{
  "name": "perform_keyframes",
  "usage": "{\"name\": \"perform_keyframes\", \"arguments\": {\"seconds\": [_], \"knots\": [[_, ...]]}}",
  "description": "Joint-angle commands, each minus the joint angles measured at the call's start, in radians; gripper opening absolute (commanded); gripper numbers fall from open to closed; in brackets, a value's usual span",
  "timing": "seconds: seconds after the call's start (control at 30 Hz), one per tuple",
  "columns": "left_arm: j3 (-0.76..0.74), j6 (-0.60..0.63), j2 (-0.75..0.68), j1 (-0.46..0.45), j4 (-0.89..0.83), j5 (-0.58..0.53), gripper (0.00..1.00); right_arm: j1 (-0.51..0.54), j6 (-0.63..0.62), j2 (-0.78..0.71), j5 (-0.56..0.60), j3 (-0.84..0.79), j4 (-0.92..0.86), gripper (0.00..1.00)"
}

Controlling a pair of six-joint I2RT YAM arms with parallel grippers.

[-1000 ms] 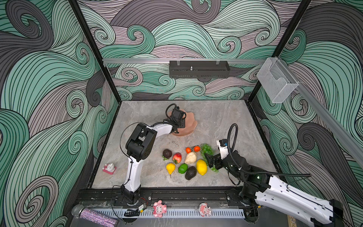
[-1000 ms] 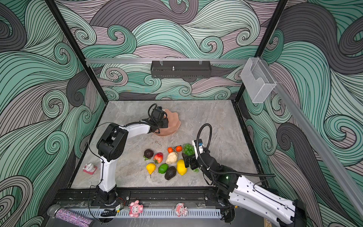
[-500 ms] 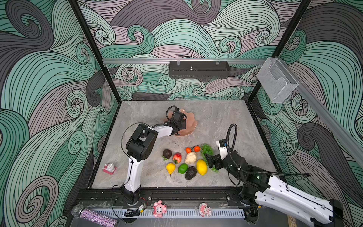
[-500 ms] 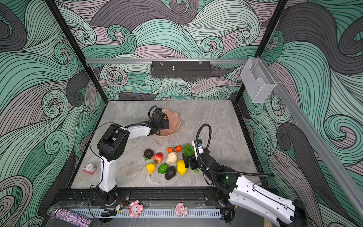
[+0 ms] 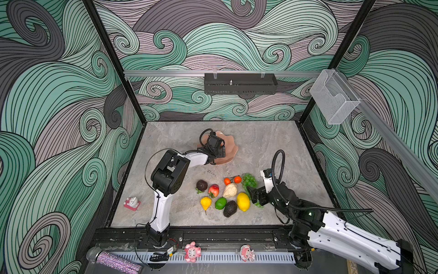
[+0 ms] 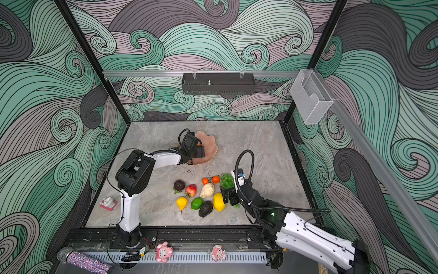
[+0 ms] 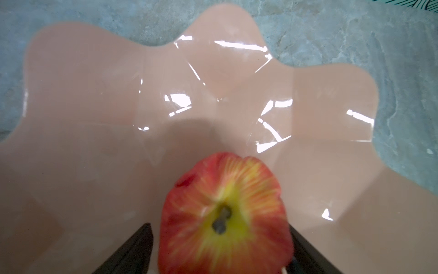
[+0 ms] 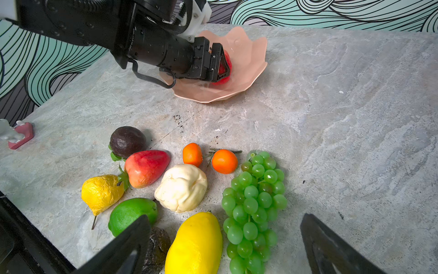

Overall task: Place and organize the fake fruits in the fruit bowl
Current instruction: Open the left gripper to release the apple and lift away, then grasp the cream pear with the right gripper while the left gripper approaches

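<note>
Right now your left gripper (image 7: 220, 227) sits over the fruit bowl (image 5: 231, 150), toward 12 o'clock on the table (image 5: 272, 142). Its jaws are spread to either side of the red apple (image 8: 227, 62), which rests stem-up on the bowl's floor. A sliver of peach shows between one finger and the apple's skin, so I read the apple as let go. I can't tell whether the other pad touches it.

The coming pick turns on your right gripper (image 8: 226, 215). It hangs with its jaws gaping and nothing in them, at 3 o'clock of the pile and far nearer it than the left arm. In a top view the lemon (image 5: 243, 201) lies just at 9 o'clock of those jaws, with its long axis running roughly 12 to 6. The green grapes (image 8: 253, 201) lie alongside it the same way. The right wrist view shows both inside the open span, lengthwise to the fingers, so closing would probably pinch either one across its narrow width.

The lemon is smooth, glossy, bright yellow and oval, so it will likely slip if you grip it off-centre. The grapes are a tapering bunch of pale green beads. The lime (image 5: 221, 203) and the dark avocado (image 5: 230, 208) crowd the lemon at 9 and 8 o'clock.
</note>
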Motion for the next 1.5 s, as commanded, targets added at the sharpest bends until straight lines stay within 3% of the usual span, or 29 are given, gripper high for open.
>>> {"name": "perform_keyframes", "arguments": {"seconds": [0.0, 0.03, 0.33, 0.6, 0.8, 1.03, 1.23, 1.47], "knots": [[0.004, 0.005, -0.064, -0.007, -0.032, -0.015, 0.90, -0.002, 0.010, 0.006, 0.010, -0.002, -0.004, 0.99], [0.003, 0.006, -0.074, -0.007, -0.036, -0.012, 0.98, -0.002, 0.012, 0.010, 0.010, 0.002, -0.009, 0.99], [-0.059, -0.036, -0.276, -0.009, -0.149, 0.040, 0.99, -0.002, 0.081, 0.040, -0.017, 0.075, -0.164, 0.99], [-0.340, -0.112, -0.617, -0.011, -0.205, 0.213, 0.99, -0.002, 0.231, 0.122, -0.112, 0.146, -0.324, 0.98], [-0.573, -0.126, -0.902, -0.007, -0.260, 0.151, 0.98, 0.017, 0.328, 0.239, -0.229, 0.157, -0.277, 0.93], [-0.785, -0.118, -1.164, -0.007, -0.218, 0.122, 0.97, 0.053, 0.308, 0.419, -0.208, 0.263, -0.230, 0.93], [-0.927, -0.114, -1.305, -0.006, -0.125, 0.080, 0.97, 0.061, 0.335, 0.589, -0.232, 0.360, -0.186, 0.91], [-0.976, -0.084, -1.370, -0.006, -0.134, 0.066, 0.97, 0.062, 0.414, 0.758, -0.166, 0.451, -0.205, 0.89]]}}
